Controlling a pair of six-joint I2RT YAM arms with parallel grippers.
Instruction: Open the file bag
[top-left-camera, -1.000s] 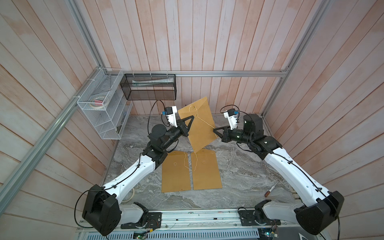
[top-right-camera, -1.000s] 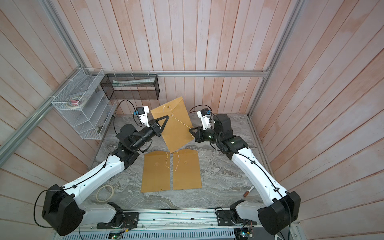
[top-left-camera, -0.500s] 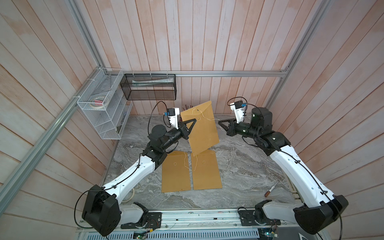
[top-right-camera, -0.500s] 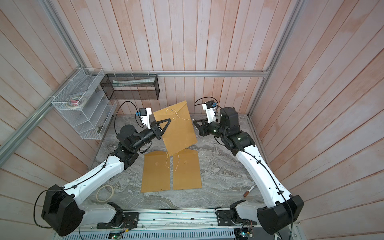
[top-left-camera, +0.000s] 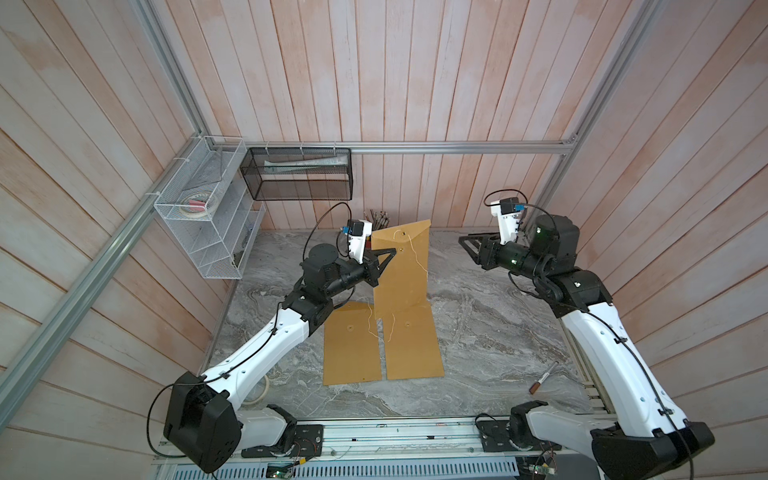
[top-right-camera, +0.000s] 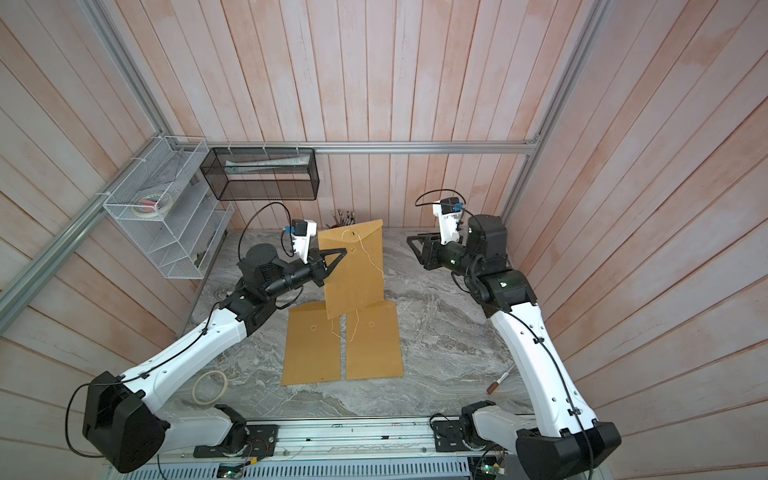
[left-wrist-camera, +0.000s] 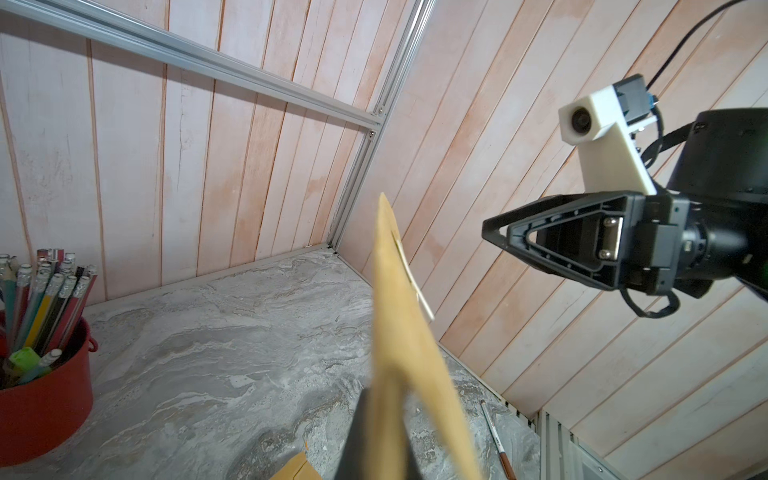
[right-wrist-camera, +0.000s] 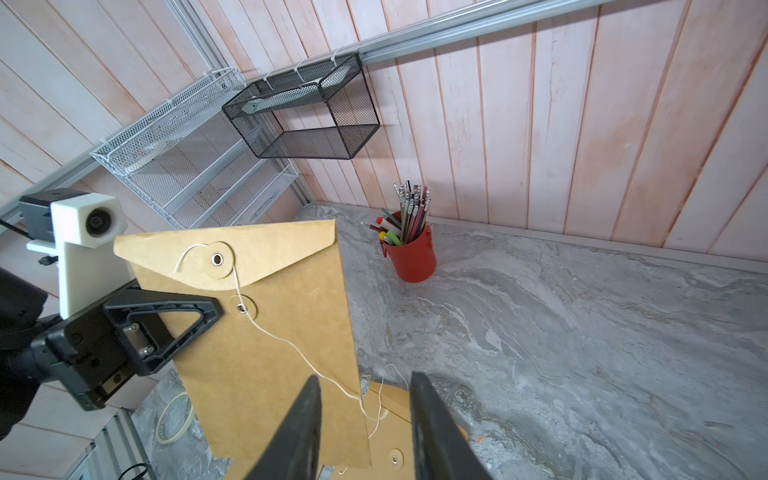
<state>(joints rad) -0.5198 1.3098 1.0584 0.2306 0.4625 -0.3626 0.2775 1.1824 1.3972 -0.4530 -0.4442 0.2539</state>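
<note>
Far left of both top views, a white wire rack (top-left-camera: 208, 224) hung on the wall, with a black mesh basket (top-left-camera: 299, 174) beside it on the back wall. Lower left in a top view, a roll of tape (top-right-camera: 210, 386) lay on the marble table (top-left-camera: 478, 332) by the left arm's base.

At centre, the left pincer (top-left-camera: 388, 255) was clamped shut on the left edge of the file bag (top-left-camera: 405, 282), just under the flap. The bag stood upright, held up off the table in the middle of the frame, its brown face turned toward the right arm. The flap was folded down over the front. The string (top-left-camera: 417, 257) was off the lower button and hung loose from the upper one, trailing down past the bag's right edge.

Below the bag, two envelopes (top-left-camera: 351, 349) lay flat side by side on the table, their thin strings curling between them. Behind the bag, against the back wall, stood a red cup of pencils (right-wrist-camera: 411, 253).

To the right, the right pincer (top-left-camera: 463, 241) hovered well apart from the bag, pointing at it. Its jaws were parted, gripping nothing. Lower right, a pen (top-left-camera: 544, 376) lay on the table near the right arm.
</note>
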